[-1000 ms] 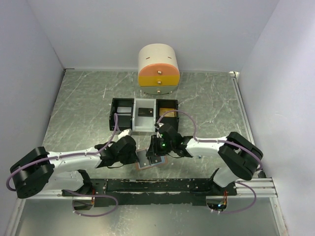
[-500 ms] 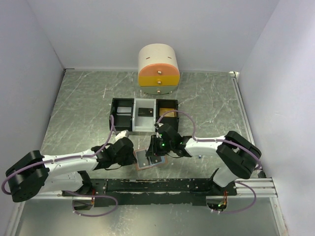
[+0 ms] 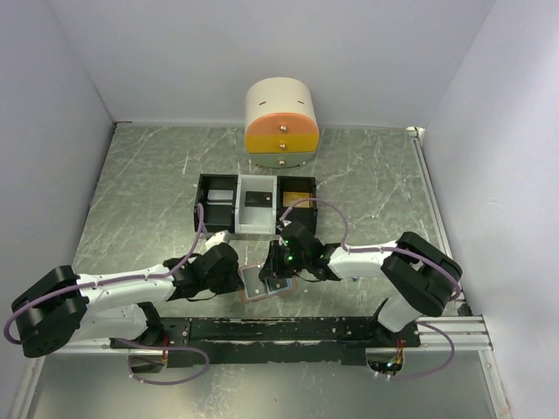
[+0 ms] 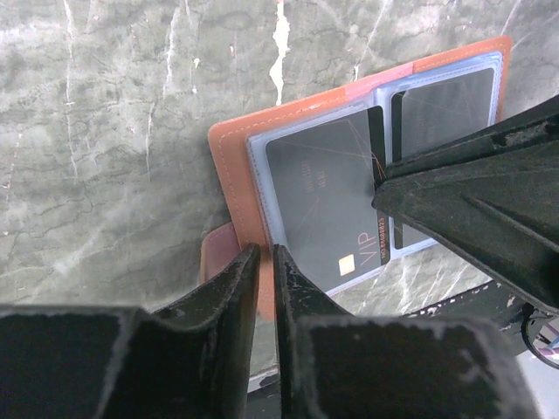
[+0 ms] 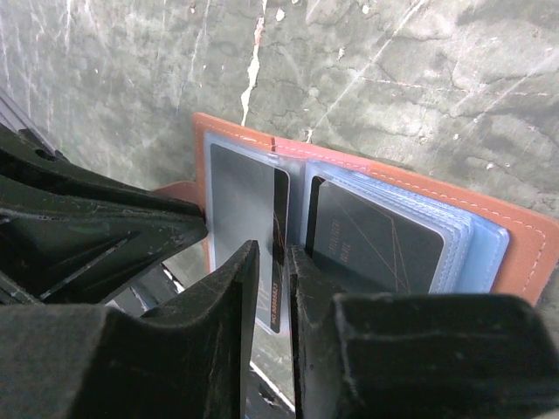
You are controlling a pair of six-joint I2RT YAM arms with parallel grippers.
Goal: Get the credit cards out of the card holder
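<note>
The tan-brown card holder [image 3: 255, 288] lies open on the table near the front edge, its light blue sleeves facing up [image 4: 229, 166] [image 5: 524, 236]. A dark grey VIP card [image 4: 323, 192] [image 5: 240, 188] sits in the left sleeve, and a second dark card [image 4: 441, 109] [image 5: 376, 240] sits in the right sleeve. My left gripper [image 3: 239, 278] [image 4: 264, 260] is slightly open at the holder's left edge. My right gripper [image 3: 278, 278] [image 5: 272, 257] is partly open at the inner edge of the VIP card at the holder's fold. No orange-gold card shows in the holder.
Black-and-white compartment trays [image 3: 256, 205] stand just behind the holder, with small items in them. A rounded cream and orange drawer box [image 3: 281, 125] stands at the back. A black rail [image 3: 279, 330] runs along the near edge. Walls close both sides.
My left arm's rear links have swung down and to the left. Both grippers stay at the holder, which has hardly moved.
</note>
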